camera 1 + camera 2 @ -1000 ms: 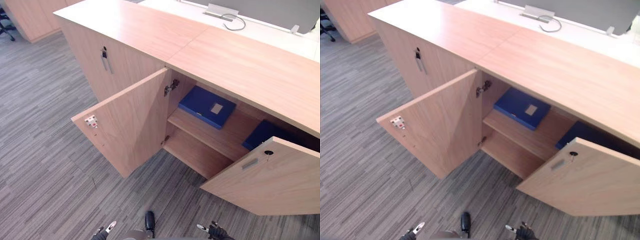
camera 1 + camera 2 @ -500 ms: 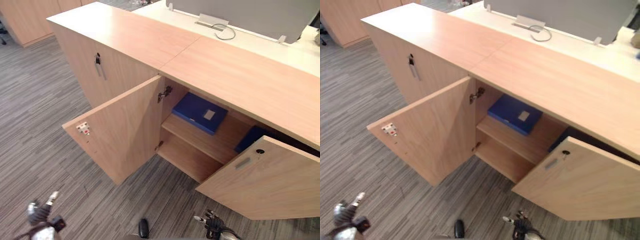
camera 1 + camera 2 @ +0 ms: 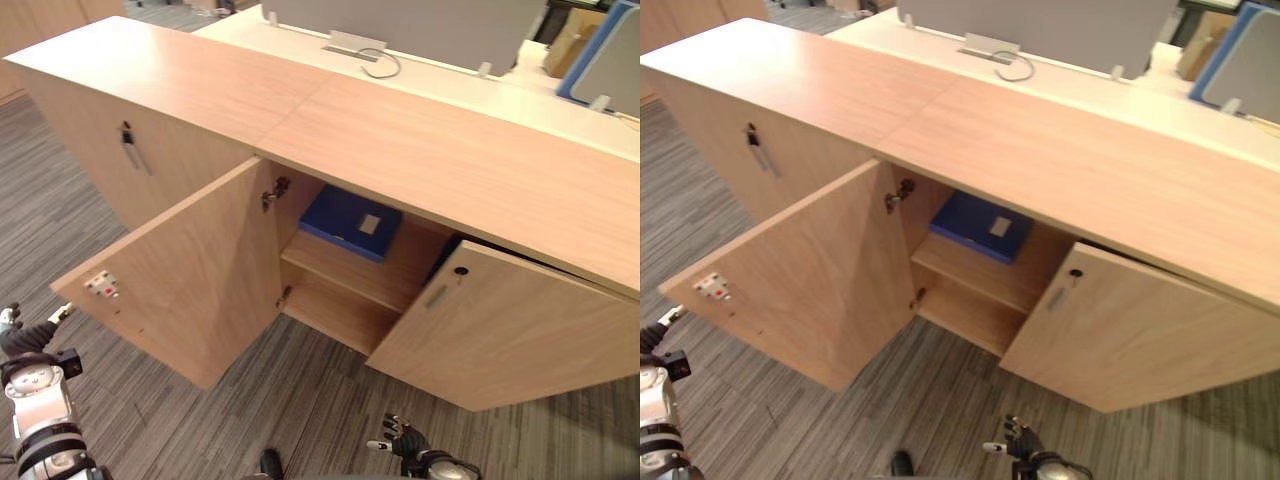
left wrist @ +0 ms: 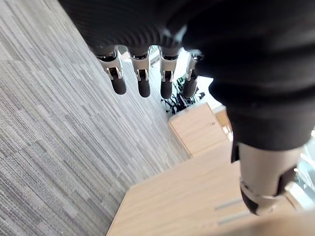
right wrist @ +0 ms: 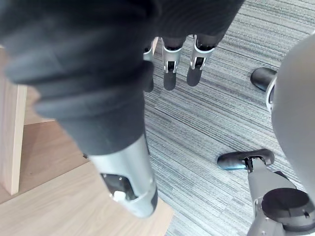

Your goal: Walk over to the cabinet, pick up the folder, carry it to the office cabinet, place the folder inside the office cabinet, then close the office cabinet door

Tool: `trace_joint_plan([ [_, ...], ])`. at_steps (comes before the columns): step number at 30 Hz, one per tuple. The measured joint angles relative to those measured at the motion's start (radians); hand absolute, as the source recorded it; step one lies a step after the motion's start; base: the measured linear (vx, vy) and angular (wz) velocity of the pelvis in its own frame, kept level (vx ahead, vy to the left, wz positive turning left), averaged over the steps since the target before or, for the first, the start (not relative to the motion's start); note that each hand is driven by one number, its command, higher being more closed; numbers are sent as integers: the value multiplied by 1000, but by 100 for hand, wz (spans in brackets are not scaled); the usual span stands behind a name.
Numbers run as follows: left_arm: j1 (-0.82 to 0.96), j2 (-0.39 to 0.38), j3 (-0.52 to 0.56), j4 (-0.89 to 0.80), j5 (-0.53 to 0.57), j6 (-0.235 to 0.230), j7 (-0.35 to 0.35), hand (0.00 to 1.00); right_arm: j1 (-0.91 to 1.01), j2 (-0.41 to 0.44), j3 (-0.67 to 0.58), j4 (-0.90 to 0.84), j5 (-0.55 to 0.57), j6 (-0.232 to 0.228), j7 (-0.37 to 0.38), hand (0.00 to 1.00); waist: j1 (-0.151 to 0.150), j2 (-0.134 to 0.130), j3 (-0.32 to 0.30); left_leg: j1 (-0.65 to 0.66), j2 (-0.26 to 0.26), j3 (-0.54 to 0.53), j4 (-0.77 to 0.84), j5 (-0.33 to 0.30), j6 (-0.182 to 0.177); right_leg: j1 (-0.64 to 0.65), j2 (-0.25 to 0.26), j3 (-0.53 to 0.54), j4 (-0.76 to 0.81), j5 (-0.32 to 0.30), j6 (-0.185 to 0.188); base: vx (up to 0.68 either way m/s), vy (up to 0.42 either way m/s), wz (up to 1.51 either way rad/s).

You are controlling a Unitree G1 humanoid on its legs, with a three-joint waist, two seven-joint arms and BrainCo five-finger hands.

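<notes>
Blue folder (image 3: pixel 350 222) sits past open doors (image 3: pixel 190 270) that our empty, slack left robot hand (image 3: pixel 28 345) and right robot hand (image 3: pixel 405 445) may clip.

No words, numbers or signs can be read.
The blue folder (image 3: pixel 340 222) on the upper shelf (image 3: pixel 345 272) of the office cabinet (image 3: pixel 480 170) carries a small pale label (image 3: pixel 369 224), too small to read. The white-and-red fitting (image 3: pixel 101 287) on the inner face of the open left door (image 3: pixel 190 280) shows no legible marking.
</notes>
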Motion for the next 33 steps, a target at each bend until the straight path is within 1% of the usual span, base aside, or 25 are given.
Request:
trace_joint_plan([
  [1,-23,32,-31,41,1,0,-13,0,2,7,23,0,0,0,0,0,-1,-3,-2,0,5,12,0,0,0,-6,4,16,0,0,0,-18,-5,-35],
  [4,-73,72,-99,122,10,-2,-36,0,6,19,71,1,0,0,6,0,-7,-5,-4,11,16,45,1,1,-7,-16,11,46,5,2,-3,-31,-11,-33],
  [7,-97,86,-145,168,32,0,-43,0,6,23,82,0,1,-1,9,0,-4,-4,-6,14,26,69,1,5,-15,-30,16,73,17,4,-6,-57,-4,-24],
  [10,-111,103,-181,193,56,0,-45,0,9,21,103,-2,2,-2,13,0,-2,-4,-7,15,35,83,0,14,-26,-38,21,88,18,12,-18,-84,-1,-15],
  [14,-137,116,-213,228,80,2,-44,0,24,20,112,-27,3,-5,14,0,-1,-4,-8,12,43,103,-1,19,-27,-62,27,110,27,19,-27,-115,-7,-17],
  [16,-139,115,-241,227,81,2,-44,0,36,19,112,-44,3,-13,15,0,0,-4,-8,10,46,110,-1,21,-28,-71,28,120,33,23,-32,-125,0,-13],
  [17,-143,114,-274,222,82,2,-43,0,43,19,112,-55,3,-17,16,0,-1,-4,-8,8,46,110,-1,21,-28,-73,29,120,33,26,-35,-111,-2,5],
  [18,-142,105,-309,200,83,2,-43,0,52,18,112,-68,3,-20,17,0,0,-4,-8,4,46,110,-1,16,-21,-75,29,118,32,26,-36,-107,0,12],
  [20,-137,79,-357,141,83,3,-46,0,63,15,112,-83,2,-23,26,0,7,-4,-8,-11,44,113,-1,16,-21,-89,27,114,32,23,-42,-63,9,19],
  [22,-123,40,-374,74,83,3,-46,0,67,12,114,-88,2,-22,36,0,13,-4,-8,-24,42,113,-1,16,-20,-95,24,110,31,25,-44,-33,10,23],
  [23,-114,16,-373,41,83,4,-43,0,68,11,117,-90,2,-22,38,0,17,-4,-8,-25,40,113,-1,17,-19,-94,22,105,31,25,-44,-14,15,26],
  [25,-71,-59,-377,-56,83,4,-39,0,76,8,124,-98,1,-19,48,0,29,-2,-12,-28,32,105,-1,24,-11,-88,13,87,31,25,-44,9,23,23],
  [27,-27,-105,-399,-131,85,3,-39,0,87,3,154,-124,1,-12,53,0,35,-1,-22,-36,26,99,-1,33,-5,-88,6,78,31,25,-43,33,25,18],
  [30,27,-165,-464,-188,122,3,-44,0,81,8,184,-151,1,-3,57,0,34,2,-25,-38,11,91,0,33,-1,-87,-6,73,35,28,-39,43,34,11],
  [31,46,-206,-501,-202,130,3,-50,0,76,13,203,-161,1,-1,59,0,34,1,-27,-38,4,89,0,34,3,-84,-11,72,32,29,-38,42,32,9],
  [32,54,-224,-519,-210,138,3,-51,0,71,16,208,-161,1,-1,58,0,34,1,-28,-38,2,88,0,38,9,-83,-13,72,32,29,-38,43,33,10],
  [33,64,-254,-563,-225,150,3,-52,0,56,16,228,-162,1,-1,58,0,34,2,-28,-38,-2,86,0,37,10,-81,-16,70,30,29,-37,26,14,6],
])
